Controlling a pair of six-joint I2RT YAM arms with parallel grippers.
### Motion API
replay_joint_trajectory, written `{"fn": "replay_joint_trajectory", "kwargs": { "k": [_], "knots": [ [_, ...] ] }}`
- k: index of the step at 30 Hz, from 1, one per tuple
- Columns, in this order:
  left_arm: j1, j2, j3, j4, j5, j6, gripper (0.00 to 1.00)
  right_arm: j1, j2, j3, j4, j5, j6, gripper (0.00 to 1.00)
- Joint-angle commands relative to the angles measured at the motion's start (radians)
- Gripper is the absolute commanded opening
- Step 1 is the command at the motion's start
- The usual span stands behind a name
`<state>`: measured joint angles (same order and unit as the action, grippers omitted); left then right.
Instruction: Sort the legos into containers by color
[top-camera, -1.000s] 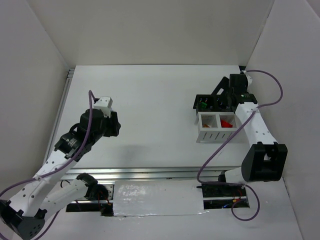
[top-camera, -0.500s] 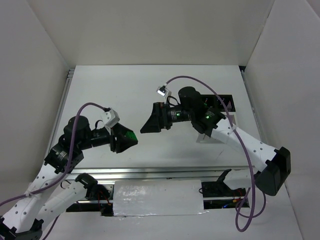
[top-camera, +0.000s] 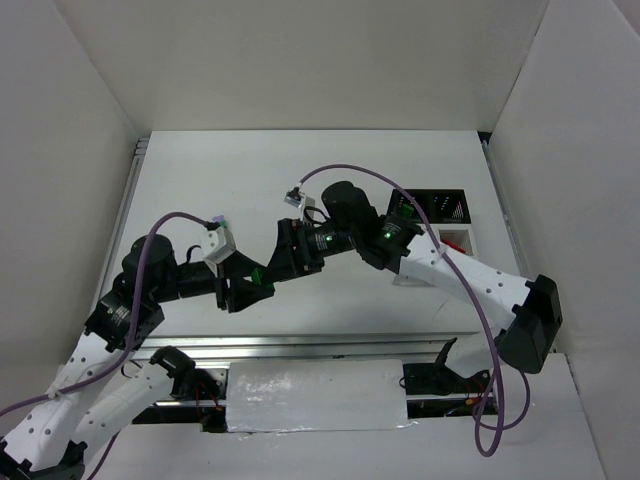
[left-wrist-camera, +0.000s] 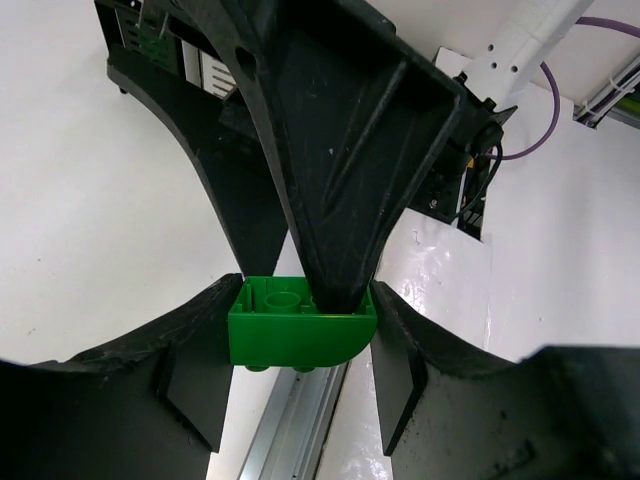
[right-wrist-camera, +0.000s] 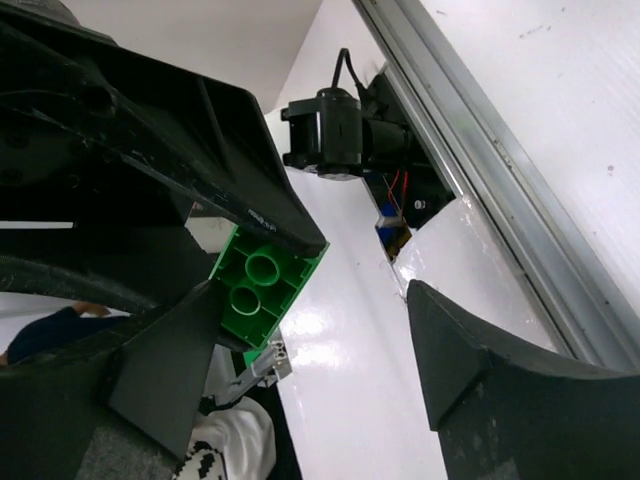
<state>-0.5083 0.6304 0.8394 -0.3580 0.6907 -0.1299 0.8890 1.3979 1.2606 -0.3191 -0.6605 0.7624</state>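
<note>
While the left gripper (top-camera: 252, 288) clamps a green lego (left-wrist-camera: 300, 325) over the mid-worktop (top-camera: 350, 170), the right gripper (top-camera: 275, 268) fingers (right-wrist-camera: 480, 380) gape wide; the handover likely needs them closing next.

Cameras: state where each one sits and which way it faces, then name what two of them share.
Top external: above and behind the bases, looking down on the table, both arms, the containers.
Left wrist: on the left arm, looking along the left claw, shut on a green lego.
Right wrist: on the right arm, looking out through the open right claw.
Shared: both wrists see that lego.
</note>
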Motion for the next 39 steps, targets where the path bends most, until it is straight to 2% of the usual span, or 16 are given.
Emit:
{"fn": "replay_joint_trajectory", "kwargs": {
  "k": [1,7,12,16,17,18,21,24,25,27,31,32,33,36,37,39],
  "knots": [
    [-0.004,-0.012,-0.003,0.053,0.013,0.026,0.0,0.054,0.007,0.076,-0.044,0.048,0.02,0.81],
    [-0.004,-0.003,-0.003,0.047,0.027,0.03,0.01,0.076,0.035,0.082,-0.008,0.004,0.072,0.63],
    [-0.004,0.005,-0.005,0.044,0.024,0.03,0.02,0.103,0.023,0.086,0.038,-0.048,0.11,0.62],
    [-0.004,0.011,-0.002,0.039,0.023,0.033,0.03,0.107,-0.01,0.048,0.133,-0.067,0.167,0.12],
    [-0.004,0.008,-0.003,0.039,0.021,0.032,0.04,0.107,-0.017,0.04,0.149,-0.085,0.176,0.1],
    [-0.004,0.003,-0.003,0.04,0.014,0.03,0.04,0.107,-0.02,0.027,0.161,-0.091,0.192,0.0],
    [-0.004,-0.001,-0.005,0.04,0.004,0.029,0.1,0.11,-0.039,-0.007,0.215,-0.111,0.227,0.0],
    [-0.004,-0.003,-0.01,0.042,-0.01,0.024,0.25,0.108,-0.062,-0.029,0.253,-0.105,0.242,0.0],
    [-0.004,-0.005,-0.01,0.044,-0.026,0.021,0.38,0.108,-0.066,-0.032,0.264,-0.105,0.244,0.0],
    [-0.004,-0.011,-0.013,0.047,-0.031,0.016,0.43,0.11,-0.082,-0.049,0.279,-0.097,0.253,0.0],
    [-0.004,-0.017,-0.01,0.057,-0.028,0.016,0.04,0.104,-0.079,-0.053,0.26,-0.078,0.229,0.0],
    [-0.004,-0.008,-0.005,0.054,-0.005,0.019,0.03,0.1,-0.085,-0.055,0.255,-0.064,0.216,0.03],
    [-0.004,-0.005,-0.005,0.054,0.007,0.022,0.0,0.097,-0.091,-0.062,0.271,-0.059,0.216,0.16],
    [-0.004,0.003,-0.002,0.047,0.02,0.029,0.0,0.088,-0.108,-0.049,0.238,-0.038,0.212,0.81],
    [-0.004,0.002,-0.003,0.048,0.024,0.032,0.0,0.088,-0.108,-0.02,0.215,-0.019,0.2,0.88],
    [-0.004,0.0,-0.005,0.048,0.03,0.033,0.0,0.088,-0.111,-0.009,0.207,-0.016,0.195,0.9]
  ]
}}
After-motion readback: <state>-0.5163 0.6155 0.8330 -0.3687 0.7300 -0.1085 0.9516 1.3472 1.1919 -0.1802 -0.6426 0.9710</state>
